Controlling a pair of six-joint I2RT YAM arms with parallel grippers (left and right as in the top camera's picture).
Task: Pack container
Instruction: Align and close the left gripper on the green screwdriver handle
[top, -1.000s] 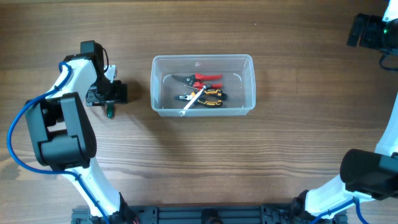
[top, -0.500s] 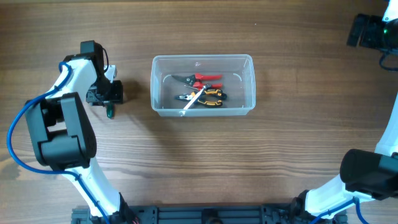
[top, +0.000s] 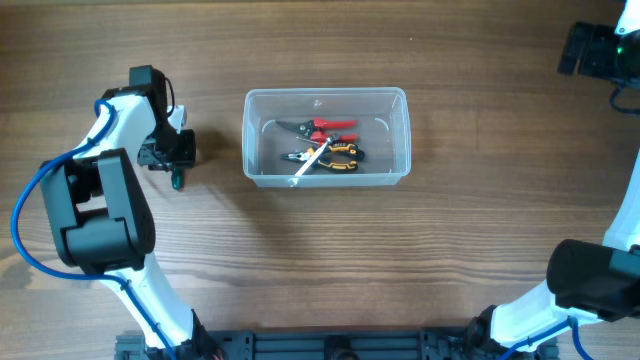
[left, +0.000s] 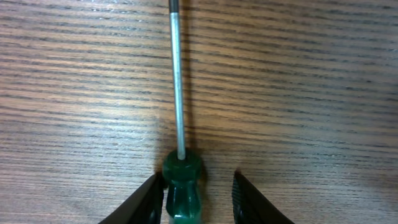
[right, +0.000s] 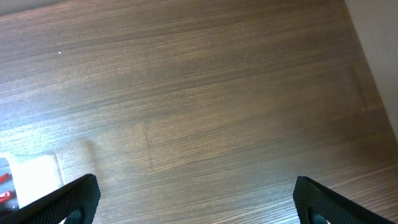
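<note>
Container (top: 250, 140): middle of table (top: 450, 250), pliers (top: 325, 155) inside; likely light, flexy, slippery; grip the rim
Screwdriver (left: 179, 112): left of it, rigid; take handle
Left gripper (left: 198, 191): astride handle, not closed
Right gripper (right: 196, 198): wide, empty

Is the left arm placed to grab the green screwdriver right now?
Probably yes. The left gripper straddles the handle of the green screwdriver with jaws open, a gap showing on one side. It lies flat on the table, and nothing else shows between the jaws.
</note>
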